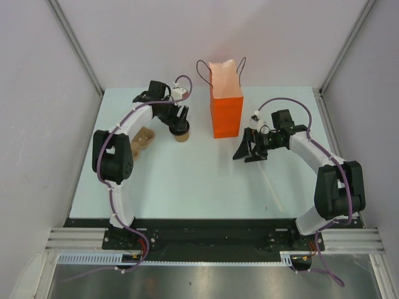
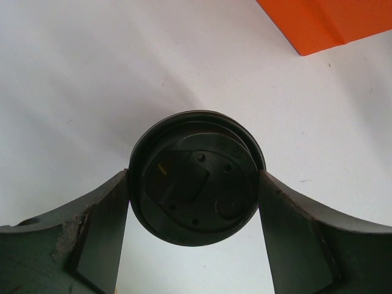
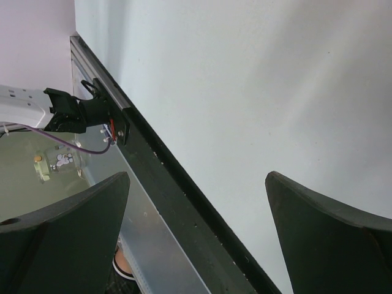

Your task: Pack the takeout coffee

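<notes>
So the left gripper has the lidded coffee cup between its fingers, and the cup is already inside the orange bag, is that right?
Not quite. The left gripper does have the takeout coffee between its fingers, but the cup is not inside the orange bag: it stands on the table beside the bag, as the top external view shows.

Left arm (image 1: pixel 131 119) and right arm (image 1: pixel 308 146): white links, black joint housings, a purple cable (image 1: pixel 283 99) along each. The left gripper (image 2: pixel 195 180) has dark grey fingers (image 2: pixel 300 239), scuffed pale at eight o'clock.
</notes>
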Robot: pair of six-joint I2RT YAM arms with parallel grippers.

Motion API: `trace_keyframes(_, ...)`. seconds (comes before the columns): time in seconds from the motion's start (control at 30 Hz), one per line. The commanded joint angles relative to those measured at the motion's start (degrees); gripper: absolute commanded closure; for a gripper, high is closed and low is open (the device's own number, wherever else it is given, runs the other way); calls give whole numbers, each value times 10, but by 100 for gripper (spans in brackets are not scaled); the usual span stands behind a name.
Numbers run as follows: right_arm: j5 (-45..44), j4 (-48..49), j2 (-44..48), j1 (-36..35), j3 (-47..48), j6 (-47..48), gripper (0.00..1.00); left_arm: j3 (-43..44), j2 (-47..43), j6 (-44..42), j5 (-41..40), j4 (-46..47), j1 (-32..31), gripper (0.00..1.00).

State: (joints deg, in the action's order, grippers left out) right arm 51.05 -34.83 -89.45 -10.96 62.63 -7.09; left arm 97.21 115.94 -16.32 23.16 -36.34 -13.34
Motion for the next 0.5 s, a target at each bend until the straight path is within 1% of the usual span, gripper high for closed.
trace_keyframes(0.0,10,14,20,2,-1,-4,0,28,-9,9,9,0,7,16)
trace_keyframes(0.07,10,15,23,2,-1,-4,0,40,-13,13,14,-7,9,11)
trace_keyframes(0.1,10,15,23,2,-1,-4,0,47,-15,15,18,-15,10,2)
trace_keyframes(0.13,10,16,25,2,-1,-5,0,58,-19,15,21,-18,11,1)
trace_keyframes(0.37,14,25,46,8,0,-8,0,109,-46,19,33,-50,21,0)
trace_keyframes(0.47,14,13,58,16,22,5,0,127,-66,27,51,-64,32,0)
